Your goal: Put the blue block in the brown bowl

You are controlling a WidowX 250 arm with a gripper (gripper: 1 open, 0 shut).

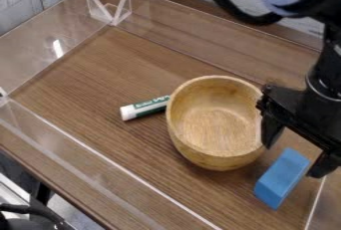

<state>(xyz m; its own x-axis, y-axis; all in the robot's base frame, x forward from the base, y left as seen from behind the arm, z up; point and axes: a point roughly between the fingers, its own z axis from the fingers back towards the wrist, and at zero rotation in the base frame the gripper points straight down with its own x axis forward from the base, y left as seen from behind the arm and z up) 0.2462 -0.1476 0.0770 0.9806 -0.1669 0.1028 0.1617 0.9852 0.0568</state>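
Observation:
The blue block point(281, 177) lies flat on the wooden table near the front right corner, just right of the brown bowl point(214, 122). The bowl is upright with nothing in it. My black gripper point(301, 144) hangs open directly above and slightly behind the block. One finger point(276, 129) stands by the bowl's right rim, the other at the right over the block's far end. Nothing sits between the fingers, and the block is untouched.
A white-and-green tube point(146, 107) lies left of the bowl. Clear acrylic walls point(54, 45) ring the table; one runs close along the right edge beside the block. Open wood surface stretches to the left and back.

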